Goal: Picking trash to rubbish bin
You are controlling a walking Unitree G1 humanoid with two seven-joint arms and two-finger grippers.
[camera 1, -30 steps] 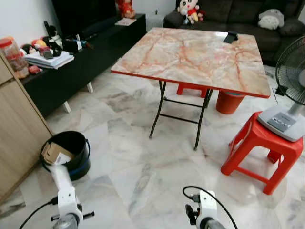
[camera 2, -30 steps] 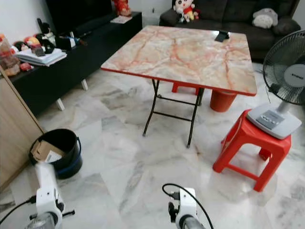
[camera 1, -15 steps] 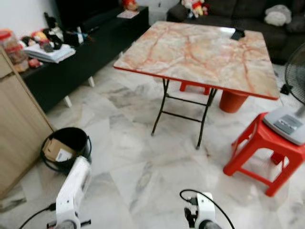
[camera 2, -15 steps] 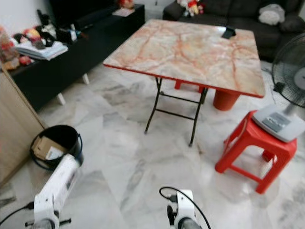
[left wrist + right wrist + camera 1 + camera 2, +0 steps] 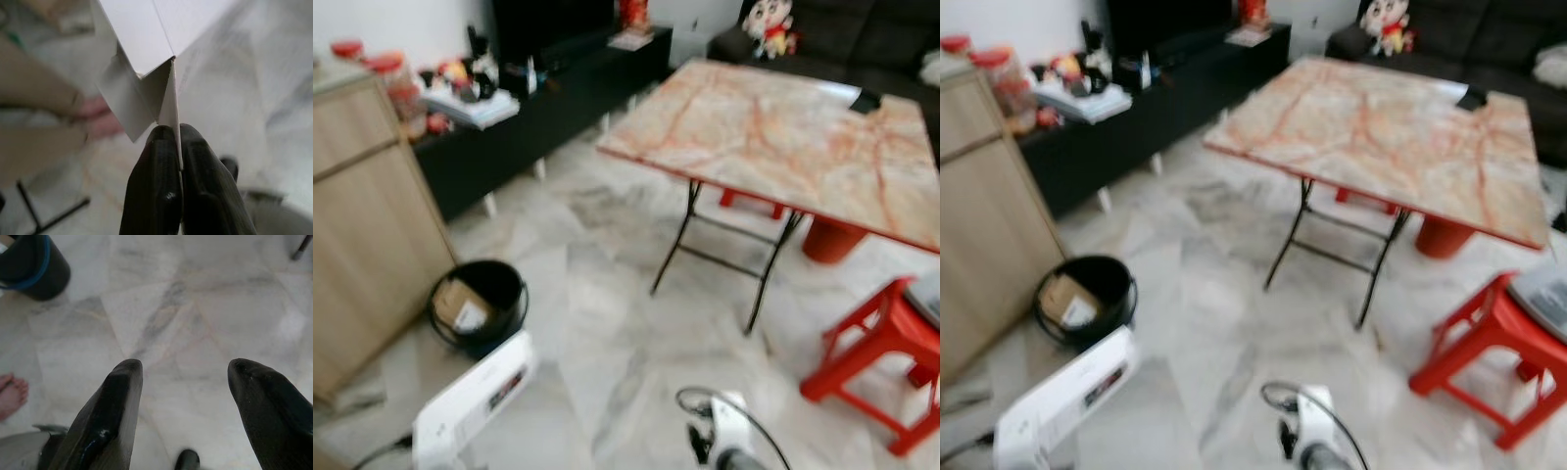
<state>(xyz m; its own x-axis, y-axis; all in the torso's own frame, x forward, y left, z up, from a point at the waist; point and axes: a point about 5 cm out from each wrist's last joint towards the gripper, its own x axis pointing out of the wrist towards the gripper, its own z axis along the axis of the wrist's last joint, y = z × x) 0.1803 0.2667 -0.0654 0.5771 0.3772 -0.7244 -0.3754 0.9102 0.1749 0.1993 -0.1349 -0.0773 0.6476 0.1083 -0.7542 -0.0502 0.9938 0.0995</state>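
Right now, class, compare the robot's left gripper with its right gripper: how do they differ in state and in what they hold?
The left gripper has its fingers pinched shut on a flap of the white carton, while the right gripper stands wide open. The left gripper carries trash near the black bin; the right gripper holds nothing, above bare marble floor. Both have two long black fingers.

Head eyes look down across the floor (image 5: 607, 323) at the bin (image 5: 480, 304); wrist cameras hang close above the same floor
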